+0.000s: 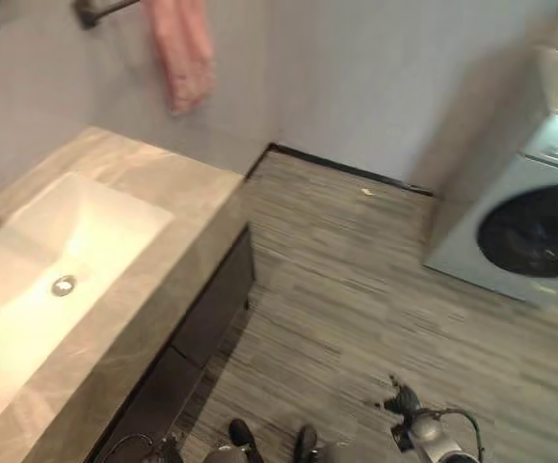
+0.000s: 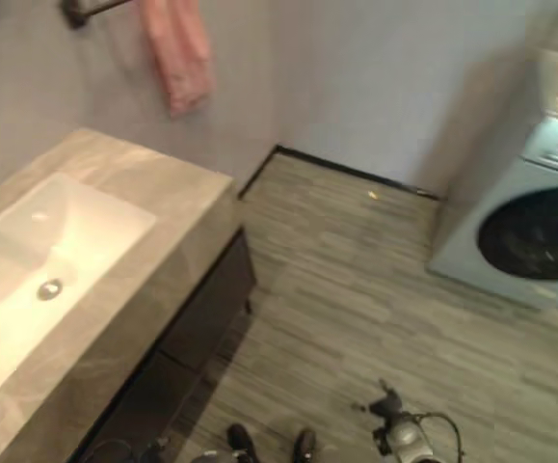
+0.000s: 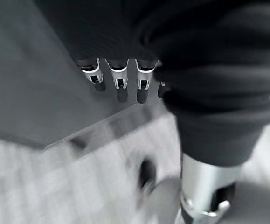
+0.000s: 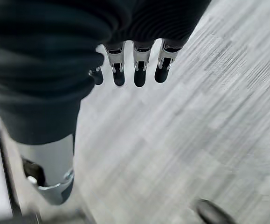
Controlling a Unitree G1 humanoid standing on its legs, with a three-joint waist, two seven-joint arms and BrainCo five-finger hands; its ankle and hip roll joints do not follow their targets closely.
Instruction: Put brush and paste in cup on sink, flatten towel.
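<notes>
Head cam looks down on a bathroom corner. Grey marble desk [image 1: 134, 289] sits at the robot's left with a white rectangular sink [image 1: 38, 289] set into it, metal drain [image 1: 64, 285] in the basin. Dark cabinet front [image 1: 211, 309] runs under the desk edge. Pink towel [image 1: 180, 48] hangs bunched from a dark rail [image 1: 100, 10] on the grey wall above the desk's far end, not spread flat. Striped grey wood-look floor [image 1: 356, 280] runs out to the right, where a pale washing machine [image 1: 519, 231] with a dark round door stands against the wall; a small light speck [image 1: 366, 192] lies on the floor near the baseboard. Right hand [image 4: 135, 70] hangs low over the floor: in its wrist view the fingers [image 4: 139, 77] point down, straight and relaxed in a row, thumb apart, nothing held. It also shows at the lower right of the head view [image 1: 409, 405]. Left hand [image 3: 121, 84] is down beside the dark cabinet front; its fingers [image 3: 121, 91] are likewise straight and loose, thumb separate, holding nothing. Both hands are well apart from the towel and the sink.
</notes>
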